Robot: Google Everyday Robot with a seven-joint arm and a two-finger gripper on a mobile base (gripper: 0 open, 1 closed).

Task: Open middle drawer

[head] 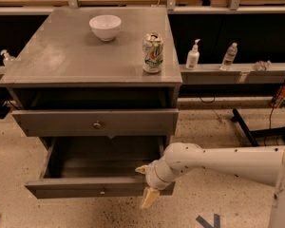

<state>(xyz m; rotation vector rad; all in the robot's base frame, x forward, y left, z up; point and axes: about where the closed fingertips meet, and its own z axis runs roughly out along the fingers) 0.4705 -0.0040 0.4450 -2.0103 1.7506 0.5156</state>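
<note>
The middle drawer (85, 188) is pulled far out, and its grey inside shows. It has a flat front with a small dull knob (103, 191). Above it, the top drawer (52, 123), with a shinier knob (97, 125), stands out a little. The lowest drawer is hidden. My gripper (145, 185), on a white arm (218, 161) coming from the right, is at the right end of the middle drawer's front. It is open, with one finger (141, 169) above the front's top edge and the other (148, 199) hanging below it in front.
On the cabinet top (61, 56) stand a white bowl (105, 26) and a soda can (153, 52). Bottles (193, 55) sit on a shelf to the right. A black stand leg (247, 129) lies on the speckled floor at the right.
</note>
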